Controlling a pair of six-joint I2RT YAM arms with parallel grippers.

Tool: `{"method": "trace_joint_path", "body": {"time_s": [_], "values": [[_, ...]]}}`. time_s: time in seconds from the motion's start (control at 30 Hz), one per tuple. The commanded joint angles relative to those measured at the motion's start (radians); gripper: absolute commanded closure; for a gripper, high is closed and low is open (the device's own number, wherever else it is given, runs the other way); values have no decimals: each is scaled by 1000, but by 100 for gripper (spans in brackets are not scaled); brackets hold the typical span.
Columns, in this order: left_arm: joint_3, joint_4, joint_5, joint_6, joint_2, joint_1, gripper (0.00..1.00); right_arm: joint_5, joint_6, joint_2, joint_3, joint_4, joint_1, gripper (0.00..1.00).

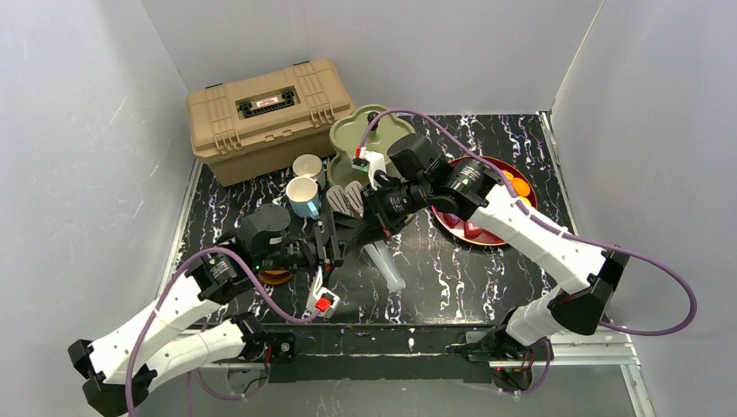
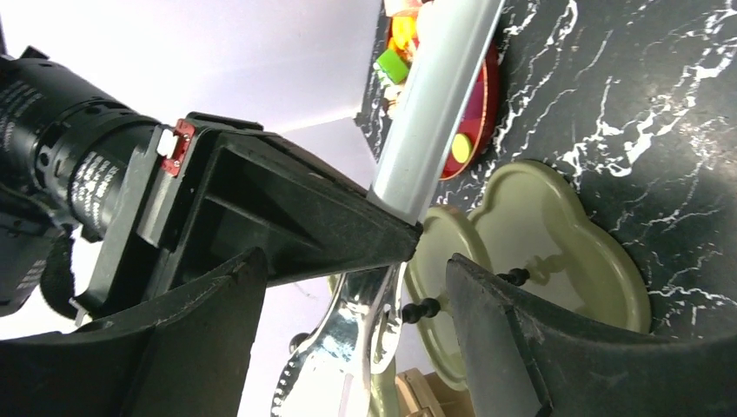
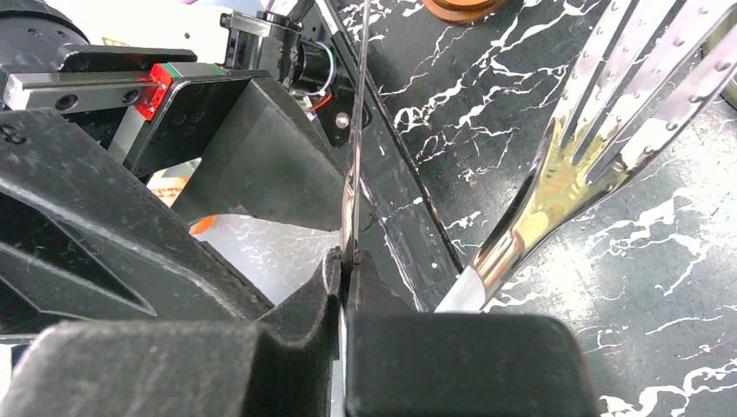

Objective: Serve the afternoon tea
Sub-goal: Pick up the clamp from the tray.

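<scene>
Black marble table [image 1: 487, 278] lies under my arms. My right gripper [image 3: 343, 276] pinches tight on one thin arm of the silver tongs [image 1: 348, 198], just in front of the green stand [image 1: 349, 139]. My left gripper [image 2: 352, 269] is spread wide, with the tongs between its fingers. A white mug [image 1: 307, 165] and a blue mug [image 1: 302, 196] sit left of the stand. The tan toolbox [image 1: 261, 130] has a red label [image 1: 268, 102], too small to read.

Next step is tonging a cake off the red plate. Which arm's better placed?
Right, probably: the right gripper is shut on one blade of the tongs, and the red plate lies on that side. The left gripper is open, gripping nothing.
</scene>
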Motion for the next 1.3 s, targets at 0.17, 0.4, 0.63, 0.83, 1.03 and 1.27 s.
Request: {"method": "trace_joint_path", "body": {"time_s": [0.17,0.4,0.63,0.83,1.03,1.27], "values": [[-85,217,-180,-137,-92,29,24,-136,-27,-35,66,-62,34,99],[-116,227,-222,-129,-94,30,21,-139,-23,-37,69,-65,34,99],[-112,206,-183,-74,-55,30,21,-146,-27,-20,106,-76,34,99],[-106,205,-177,-40,-22,30,23,-150,-34,-6,103,-81,34,99],[-114,149,-176,23,-7,30,31,-144,-46,22,141,-97,34,99],[-137,130,-143,42,-34,-24,45,-98,-43,72,195,-99,34,99]]}}
